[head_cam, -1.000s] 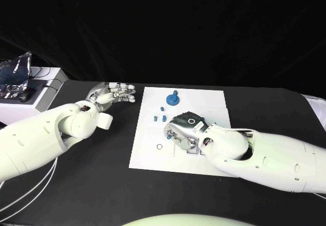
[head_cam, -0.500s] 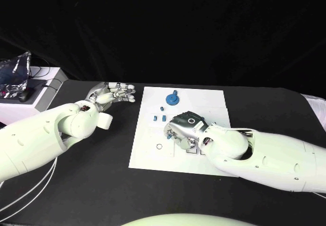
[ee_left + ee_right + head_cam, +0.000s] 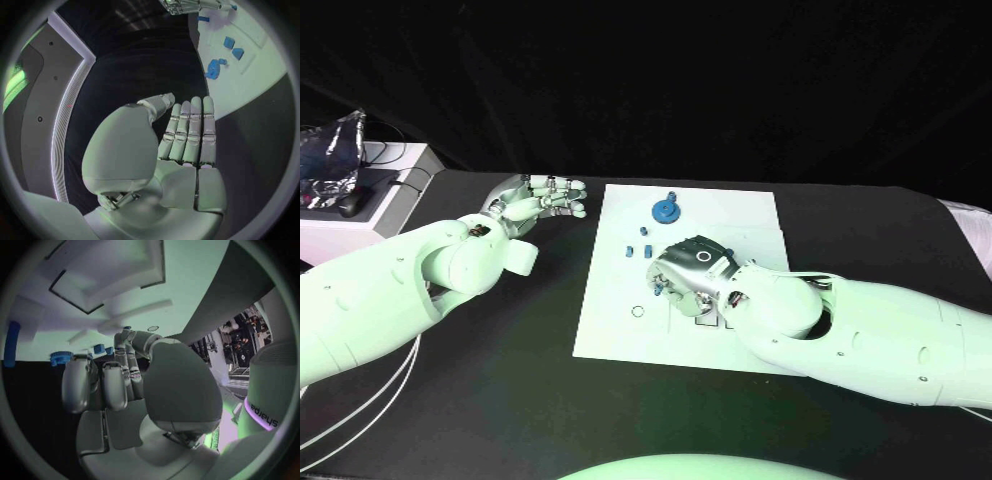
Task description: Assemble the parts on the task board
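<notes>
The white task board point(image 3: 733, 215) lies mid-table. At its far end stands a blue gear point(image 3: 668, 210), with three small blue parts point(image 3: 640, 243) just nearer. My right hand point(image 3: 689, 277) hovers low over the board's middle, and its fingertips pinch a small blue part point(image 3: 655, 290) above a small round hole point(image 3: 636, 311). In the right wrist view that part point(image 3: 127, 330) shows at the fingertips, beyond it the gear point(image 3: 60, 357) and a square recess point(image 3: 94, 287). My left hand point(image 3: 540, 199) is raised left of the board, fingers straight, holding nothing; its wrist view shows the gear point(image 3: 215, 68).
A white box point(image 3: 358, 215) with a crumpled foil bag point(image 3: 336, 150) stands at the table's far left. White cables point(image 3: 358, 400) run under my left arm. Bare black table point(image 3: 502, 380) surrounds the board.
My right hand has stayed still over the board with the small part. The left hand has stayed put.
</notes>
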Robot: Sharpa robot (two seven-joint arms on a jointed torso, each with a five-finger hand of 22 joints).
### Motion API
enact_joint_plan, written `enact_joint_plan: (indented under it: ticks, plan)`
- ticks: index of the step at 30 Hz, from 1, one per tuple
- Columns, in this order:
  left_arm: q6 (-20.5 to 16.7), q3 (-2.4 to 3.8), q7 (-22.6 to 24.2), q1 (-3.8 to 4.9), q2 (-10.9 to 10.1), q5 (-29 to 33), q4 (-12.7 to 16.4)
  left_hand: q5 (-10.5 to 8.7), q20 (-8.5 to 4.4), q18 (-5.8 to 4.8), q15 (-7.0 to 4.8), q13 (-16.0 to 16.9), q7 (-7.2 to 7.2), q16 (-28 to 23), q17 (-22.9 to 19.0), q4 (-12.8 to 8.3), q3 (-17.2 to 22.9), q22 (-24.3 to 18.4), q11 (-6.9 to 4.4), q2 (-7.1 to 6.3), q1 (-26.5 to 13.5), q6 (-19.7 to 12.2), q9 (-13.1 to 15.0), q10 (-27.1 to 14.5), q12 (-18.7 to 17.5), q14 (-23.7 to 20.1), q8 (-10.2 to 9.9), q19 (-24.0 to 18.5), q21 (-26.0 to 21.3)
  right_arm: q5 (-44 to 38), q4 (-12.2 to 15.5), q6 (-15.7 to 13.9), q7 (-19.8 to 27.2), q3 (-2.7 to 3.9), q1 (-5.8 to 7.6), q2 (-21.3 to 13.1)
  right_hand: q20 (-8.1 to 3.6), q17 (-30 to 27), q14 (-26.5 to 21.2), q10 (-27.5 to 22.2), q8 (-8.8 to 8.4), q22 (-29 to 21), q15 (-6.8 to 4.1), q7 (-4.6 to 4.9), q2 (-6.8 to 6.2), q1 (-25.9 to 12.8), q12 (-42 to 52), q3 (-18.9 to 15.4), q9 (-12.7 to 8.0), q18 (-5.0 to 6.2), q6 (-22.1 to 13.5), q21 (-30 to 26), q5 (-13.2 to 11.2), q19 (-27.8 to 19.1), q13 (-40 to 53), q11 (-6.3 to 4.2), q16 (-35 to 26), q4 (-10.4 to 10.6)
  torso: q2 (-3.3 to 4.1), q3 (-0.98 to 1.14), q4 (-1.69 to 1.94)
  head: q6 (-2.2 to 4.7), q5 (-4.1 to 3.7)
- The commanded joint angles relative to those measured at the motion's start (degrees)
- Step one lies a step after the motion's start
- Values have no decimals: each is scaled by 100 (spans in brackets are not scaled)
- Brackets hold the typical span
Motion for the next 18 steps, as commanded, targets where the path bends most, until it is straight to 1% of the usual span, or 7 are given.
enact_joint_plan:
  ticks: [1,6,10,15,18]
  plan:
    - [93,4,24,3,1,26,18,-4,10,-27,21,-1,25,-35,-7,-22,-4,-6,2,7,-19,-8,-5,-58,-18,-29,38,-45,-33,-146,-14,138,-98,-1,-4,14,-30,3,212,51,40,805,-34,14,62,5,5,30,11,-100,49,38,22,105,9,-7,27,-9,3,0,-2,-7,5]
    - [102,4,15,3,-2,26,21,-4,15,-27,24,-1,25,-53,-12,-23,-4,-13,4,12,-22,-6,-8,-61,-19,-34,45,-51,-50,-151,-32,290,-83,-1,-4,23,-29,-1,211,58,42,805,-33,16,64,-8,0,40,18,-98,49,29,20,101,4,-6,29,-25,1,5,-4,-19,9]
    - [107,4,12,3,-3,26,23,-4,15,-27,24,-1,25,-53,-12,-23,-4,-13,4,12,-22,-6,-8,-61,-19,-34,45,-51,-50,-153,-37,381,-65,-1,-4,29,-29,-4,210,59,42,807,-33,16,63,-12,-1,40,19,-99,49,33,19,102,4,-6,28,-26,-1,2,-4,-28,11]
    - [110,4,9,3,-4,26,23,-4,15,-27,24,-1,25,-53,-12,-23,-4,-13,4,12,-22,-6,-8,-61,-19,-34,45,-51,-50,-147,-32,412,-16,-2,-4,42,-29,-15,208,60,43,804,-32,17,60,-20,-2,37,21,-98,49,24,17,99,2,-4,23,-27,1,6,-4,-35,17]
    - [112,4,5,3,-4,26,22,-4,15,-27,24,-1,25,-53,-12,-23,-4,-13,4,12,-22,-6,-8,-61,-19,-34,45,-51,-50,-131,-24,370,28,-3,-4,44,-25,-17,206,41,34,808,-26,28,36,-67,-17,18,28,-98,27,21,3,96,-10,5,25,-33,1,5,-3,-36,18]
